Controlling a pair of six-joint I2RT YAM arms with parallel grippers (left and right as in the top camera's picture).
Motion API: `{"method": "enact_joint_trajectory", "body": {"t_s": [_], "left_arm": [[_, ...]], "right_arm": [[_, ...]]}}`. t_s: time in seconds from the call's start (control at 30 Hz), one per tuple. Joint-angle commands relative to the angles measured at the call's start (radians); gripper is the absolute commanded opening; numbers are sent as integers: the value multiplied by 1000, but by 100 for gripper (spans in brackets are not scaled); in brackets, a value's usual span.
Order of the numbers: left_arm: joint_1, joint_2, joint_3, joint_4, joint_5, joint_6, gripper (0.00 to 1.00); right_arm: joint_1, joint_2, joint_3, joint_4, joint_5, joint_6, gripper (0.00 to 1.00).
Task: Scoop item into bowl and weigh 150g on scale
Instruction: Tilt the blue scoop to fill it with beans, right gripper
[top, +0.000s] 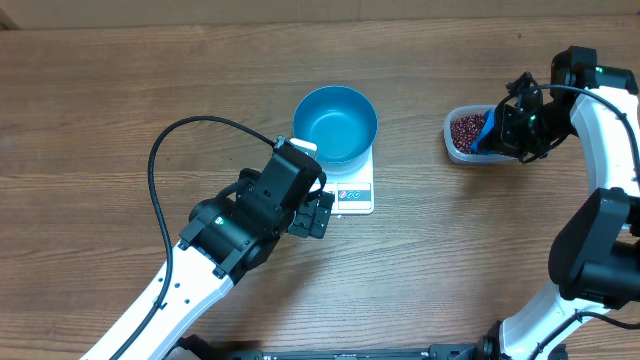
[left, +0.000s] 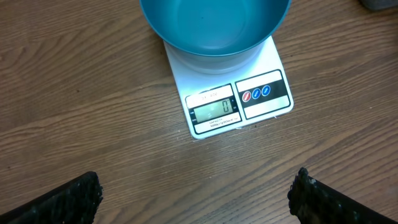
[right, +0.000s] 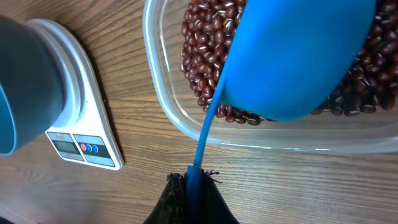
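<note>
On the table (top: 120, 90), at centre: blue bowl (top: 335, 124) seated on white scale (top: 356, 193), covering most of the platform. Display strip and buttons exposed along the edge nearest the left arm (top: 240, 225). Reads 0 on the display (left: 214, 112) in the left wrist view.

State of left jaws: wide apart, clamped on nothing, hovering just beside the scale's display edge, clear of bowl and scale. Both fingertips (left: 62, 202) visible at the lower corners of the wrist view.

To the right, well apart from the scale: clear plastic tub (top: 452, 148) holding the red-brown beans (top: 464, 128).

State of right jaws: together, clamped on the thin handle of a blue scoop (top: 487, 132). Scoop head down inside the tub, over the beans, on the side away from the scale, underside turned to the wrist camera. Contents of scoop: cannot tell.
</note>
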Motion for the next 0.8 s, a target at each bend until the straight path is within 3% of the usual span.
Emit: {"method": "enact_joint_trajectory", "body": {"t_s": [0.0,0.77], "left_arm": [[5,-13,22,3,-6,-3,100],[5,-13,22,3,-6,-3,100]], "right_arm": [[5,-2,13,8,-95,-61,4],[-33,-2,-8,33,-185,-109,4]]}}
